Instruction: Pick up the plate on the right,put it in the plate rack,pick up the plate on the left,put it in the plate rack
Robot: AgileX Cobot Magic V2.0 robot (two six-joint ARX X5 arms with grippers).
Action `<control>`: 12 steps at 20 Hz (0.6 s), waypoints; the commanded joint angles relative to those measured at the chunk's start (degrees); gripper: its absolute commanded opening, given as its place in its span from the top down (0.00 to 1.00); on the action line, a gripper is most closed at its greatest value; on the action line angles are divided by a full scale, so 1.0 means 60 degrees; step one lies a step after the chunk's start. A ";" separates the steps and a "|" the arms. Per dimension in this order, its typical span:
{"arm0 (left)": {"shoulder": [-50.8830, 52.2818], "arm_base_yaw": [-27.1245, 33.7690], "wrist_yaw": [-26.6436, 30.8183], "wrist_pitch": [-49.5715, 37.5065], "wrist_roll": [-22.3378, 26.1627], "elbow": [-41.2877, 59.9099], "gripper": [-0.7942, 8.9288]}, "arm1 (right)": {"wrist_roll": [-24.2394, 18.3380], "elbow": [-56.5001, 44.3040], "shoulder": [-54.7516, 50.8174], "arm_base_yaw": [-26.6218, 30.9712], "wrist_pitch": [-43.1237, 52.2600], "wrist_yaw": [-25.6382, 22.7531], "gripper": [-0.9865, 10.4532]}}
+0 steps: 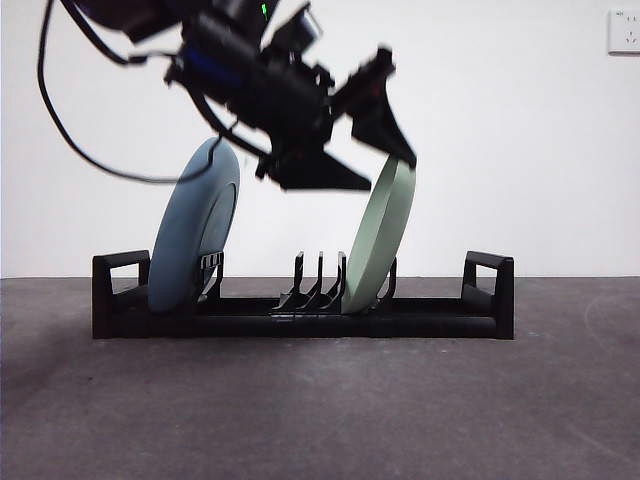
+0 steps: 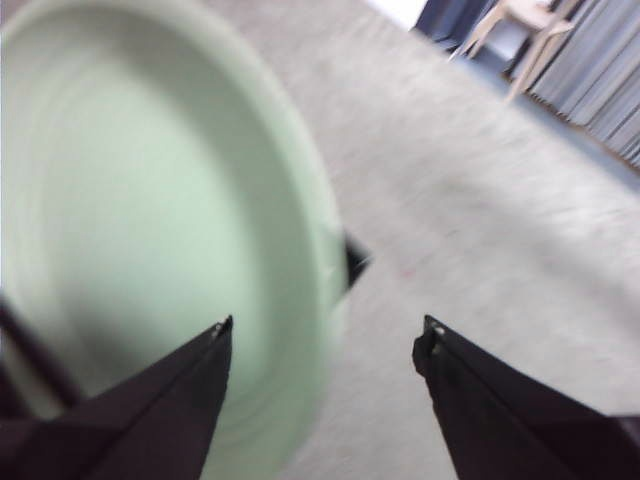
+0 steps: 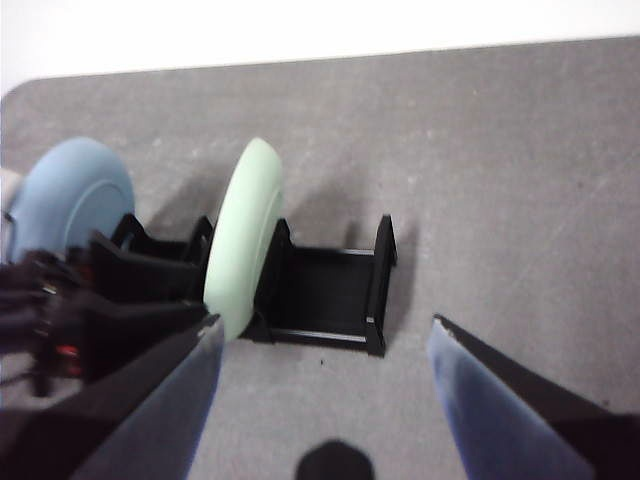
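Plates, two in number, are seen on edge in the plate rack in the front view: a matte blue plate near one end and a pale green plate past the middle, both round, smooth and leaned the same way. The rack is long, low and black, of plastic, with a looped handle at each end and three curved prongs bare between the plates. It is set on a dark, grainy table. One gripper is held above the green plate's upper rim, its jaws spread to either side of that rim.

In the left wrist view, the left gripper is shown spread wide, the green plate's shallow ringed face close beside one jaw; contact cannot be told.

In the right wrist view, the right gripper is held well above the table with jaws apart and nothing between them, and both plates are seen standing in the rack.
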State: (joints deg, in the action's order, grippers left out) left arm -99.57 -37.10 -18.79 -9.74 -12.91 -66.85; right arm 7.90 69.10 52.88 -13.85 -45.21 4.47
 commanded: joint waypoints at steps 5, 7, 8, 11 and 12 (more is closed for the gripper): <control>0.2131 -0.0313 -0.0029 0.1351 0.1574 0.0062 0.94 | -0.0557 -0.0044 0.0000 -0.0007 -0.0186 0.0550 0.93; 0.3020 -0.0339 0.0831 0.2404 0.2215 0.0062 0.93 | -0.0630 -0.0044 0.0000 -0.0007 -0.0200 0.0470 0.92; 0.3646 -0.0339 0.1661 0.3177 0.2743 0.0062 0.93 | -0.0769 -0.0047 0.0000 -0.0007 -0.0200 0.0474 0.92; 0.5173 -0.0240 0.3424 0.4925 0.3752 0.0062 0.93 | -0.0834 -0.0124 -0.0208 -0.0018 -0.0146 0.0393 0.92; 0.5541 -0.0091 0.3894 0.5289 0.3789 0.0069 0.93 | -0.0834 -0.0240 -0.0357 -0.0025 0.0007 0.0219 0.92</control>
State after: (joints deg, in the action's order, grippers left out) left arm -65.93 -37.74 3.88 22.24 7.27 -66.85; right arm 3.38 68.12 51.00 -13.91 -45.12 5.63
